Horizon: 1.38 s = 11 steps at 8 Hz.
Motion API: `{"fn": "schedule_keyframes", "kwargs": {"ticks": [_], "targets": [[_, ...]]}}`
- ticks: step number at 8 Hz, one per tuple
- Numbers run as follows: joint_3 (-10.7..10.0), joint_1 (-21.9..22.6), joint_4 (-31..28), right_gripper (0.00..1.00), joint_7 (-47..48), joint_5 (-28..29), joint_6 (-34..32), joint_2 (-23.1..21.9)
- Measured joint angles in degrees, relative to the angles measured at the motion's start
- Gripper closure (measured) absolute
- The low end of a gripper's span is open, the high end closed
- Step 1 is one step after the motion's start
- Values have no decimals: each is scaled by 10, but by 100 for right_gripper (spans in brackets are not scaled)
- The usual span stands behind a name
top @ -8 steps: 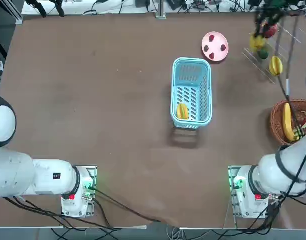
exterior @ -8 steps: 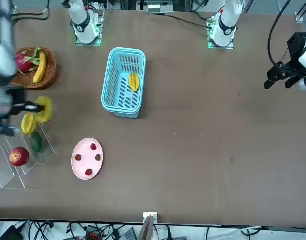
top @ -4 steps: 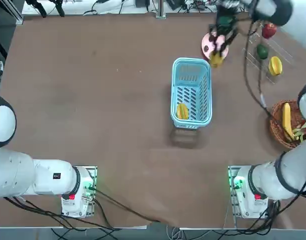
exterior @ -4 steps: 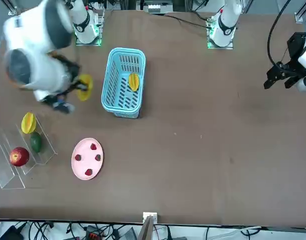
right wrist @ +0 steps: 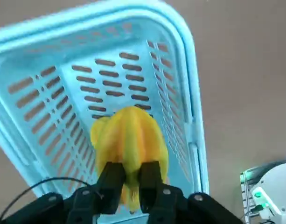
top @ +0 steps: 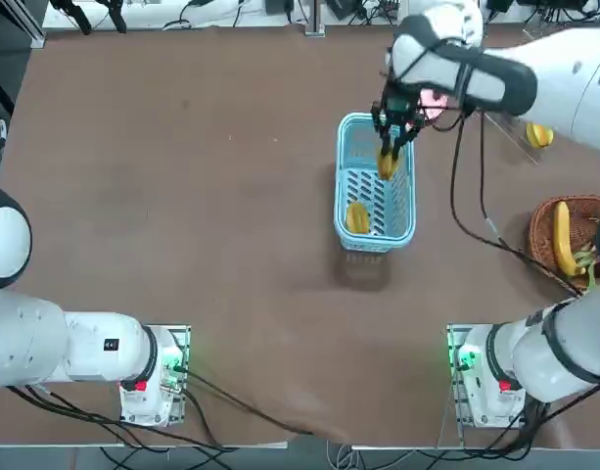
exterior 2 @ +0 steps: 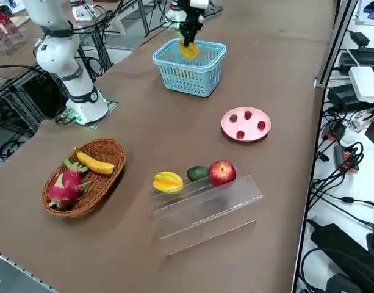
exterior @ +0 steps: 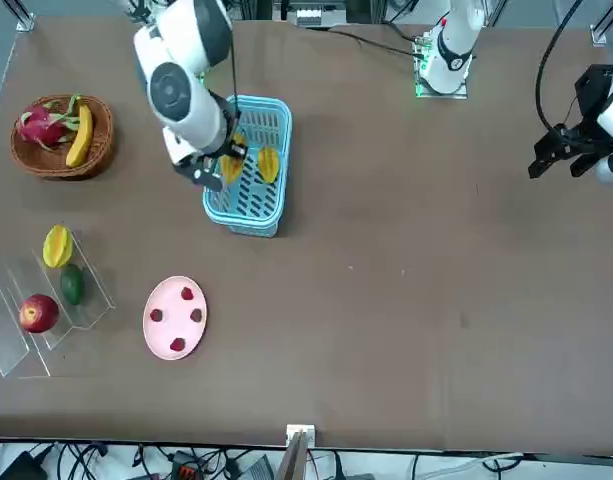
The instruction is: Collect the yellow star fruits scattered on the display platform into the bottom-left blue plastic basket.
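Star fruit [right wrist: 130, 140] over blue basket [top: 340, 186], pinched between fingers of right hand [right wrist: 132, 175]. Another [top: 357, 218] lies inside basket; third [exterior 2: 168, 182] on clear rack [exterior 2: 205, 207], bench beneath. Best: centre load inside walls, clear of resting fruit, lower near slotted floor, part fingers gently.

A broad, matte brown tabletop [top: 231, 196] fills most of the room seen from overhead, under even light with soft shadows. Beyond its twelve o'clock edge lies a white bench [top: 143, 18] strewn with dark cables [exterior 2: 348, 162], and an upright metal post [top: 315, 18] stands there. Grey floor [exterior: 6, 60] shows at eleven o'clock in the front view. In the right side view, a metal rail [exterior 2: 334, 46] runs down from one o'clock, and a white box [exterior 2: 365, 83] sits on the bench near two o'clock.
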Motion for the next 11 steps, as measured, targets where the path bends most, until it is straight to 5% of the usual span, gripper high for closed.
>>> {"fn": "schedule_keyframes", "kwargs": {"ticks": [4, 7, 11], "targets": [[-21, -10, -12, 3, -12, 0, 4, -39], [-47, -122, -11, 1, -143, -15, 3, -73], [-58, -352, -13, 2, -456, -84, 39, -51]]}}
